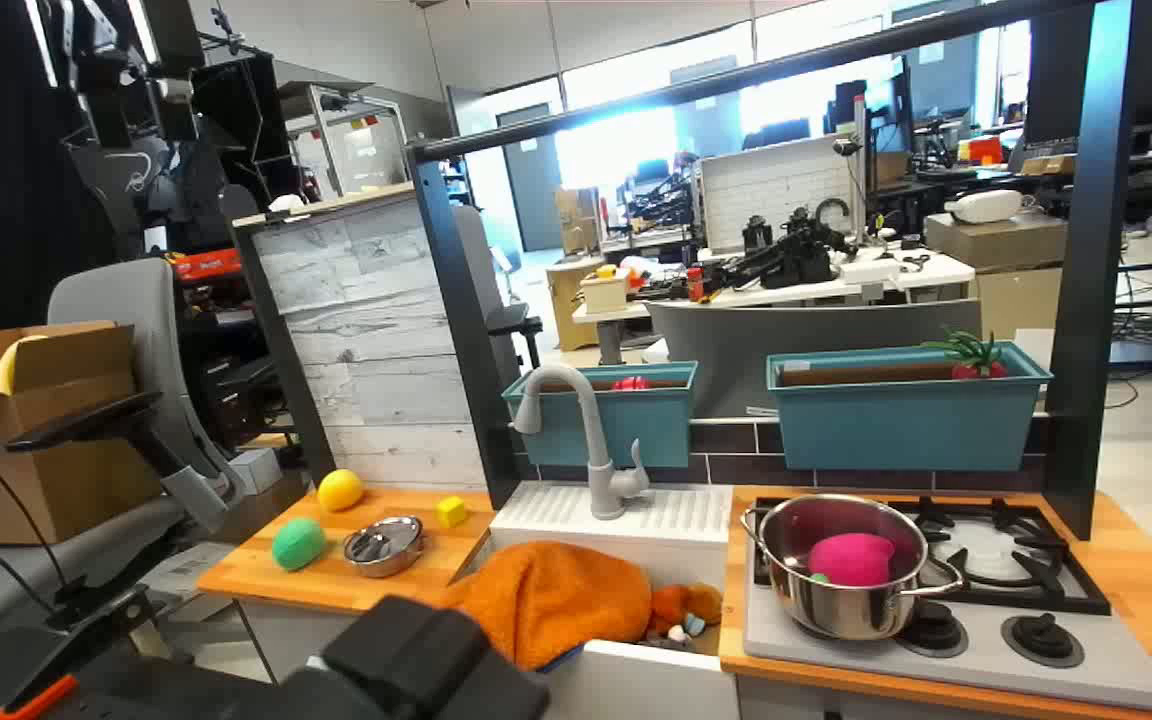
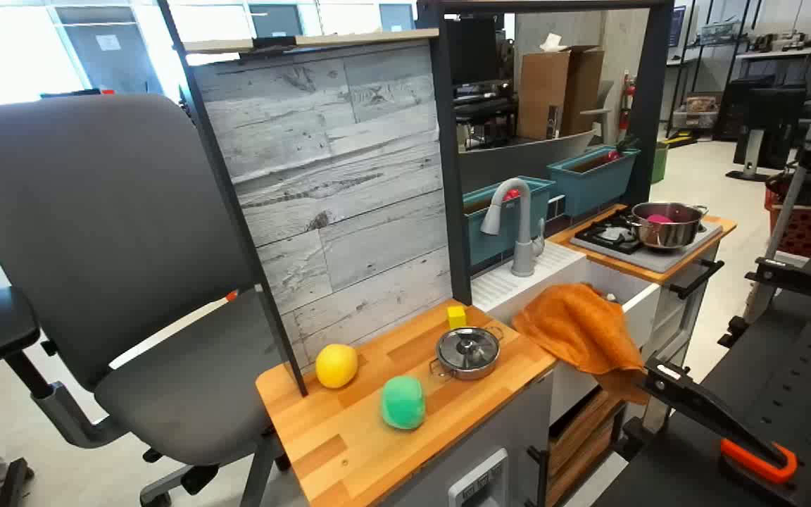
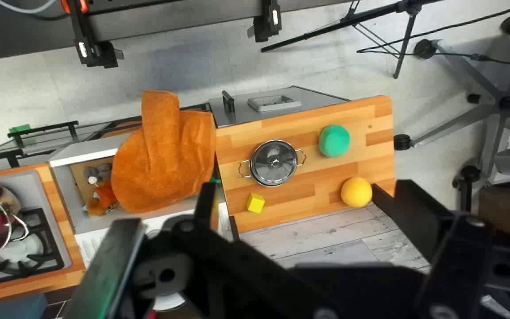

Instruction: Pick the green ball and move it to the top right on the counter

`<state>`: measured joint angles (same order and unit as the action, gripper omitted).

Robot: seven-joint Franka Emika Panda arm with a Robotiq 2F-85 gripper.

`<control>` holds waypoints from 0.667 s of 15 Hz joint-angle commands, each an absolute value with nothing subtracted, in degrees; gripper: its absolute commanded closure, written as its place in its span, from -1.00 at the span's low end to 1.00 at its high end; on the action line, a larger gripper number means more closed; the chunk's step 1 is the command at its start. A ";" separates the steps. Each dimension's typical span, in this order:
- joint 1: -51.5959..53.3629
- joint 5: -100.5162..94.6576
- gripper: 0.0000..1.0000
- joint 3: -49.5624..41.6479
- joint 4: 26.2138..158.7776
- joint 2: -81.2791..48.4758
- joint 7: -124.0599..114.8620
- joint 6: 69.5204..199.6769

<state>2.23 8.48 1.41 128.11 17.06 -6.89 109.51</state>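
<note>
The green ball (image 3: 334, 141) rests on the left wooden part of the counter (image 3: 370, 166), beside a small lidded pot and near the yellow ball. It shows in both exterior views (image 1: 298, 544) (image 2: 403, 402), on the side of the counter away from the wood-pattern panel. My gripper (image 3: 306, 188) is open and empty in the wrist view. It is well above the counter, its fingers wide apart at the panel side. No finger touches the green ball. I cannot make out the gripper with certainty in the exterior views.
The yellow ball (image 3: 356, 192), a yellow cube (image 3: 255, 203) and the lidded pot (image 3: 273, 163) share the wooden top. The grey wood-pattern panel (image 2: 335, 190) rises along its back edge. An orange towel (image 2: 574, 327) covers the sink. A steel pot (image 1: 846, 605) stands on the stove.
</note>
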 commanded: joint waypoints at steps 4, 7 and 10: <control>3.13 8.17 -1.00 3.58 128.69 15.52 -7.21 111.96; 4.13 7.41 -1.00 6.23 130.08 15.20 -9.59 114.70; 5.27 6.52 -1.00 8.24 129.60 13.22 -10.71 115.23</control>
<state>4.22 8.10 6.78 130.01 14.86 -8.95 113.86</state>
